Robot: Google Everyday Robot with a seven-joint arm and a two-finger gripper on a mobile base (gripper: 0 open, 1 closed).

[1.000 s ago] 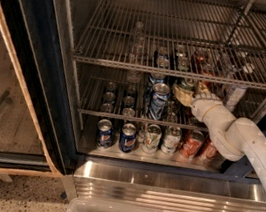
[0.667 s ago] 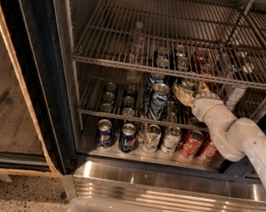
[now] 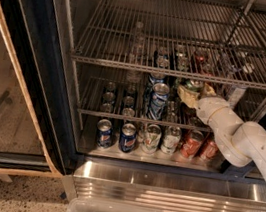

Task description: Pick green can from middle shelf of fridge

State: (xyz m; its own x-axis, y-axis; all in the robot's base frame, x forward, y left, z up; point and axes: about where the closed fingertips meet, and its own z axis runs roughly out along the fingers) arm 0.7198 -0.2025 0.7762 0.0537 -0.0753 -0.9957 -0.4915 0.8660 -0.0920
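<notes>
The arm has shifted slightly since a second ago: it is moving slowly up, still reaching into the fridge (image 3: 34, 61), and the other cans are standing as they were. The gripper (image 3: 193, 94) is hanging over the right part of the middle shelf (image 3: 116, 116), right at the green can (image 3: 194, 84); it is closed on the can. The green can is held just above that shelf, just right of a blue-and-silver can (image 3: 158, 101) at the front rail. On the floor below, two blue cans (image 3: 128, 136) are showing a round emblem, beside pale cans (image 3: 151, 137) and red cans (image 3: 191, 143). No writing on any can is reading clearly.
</notes>
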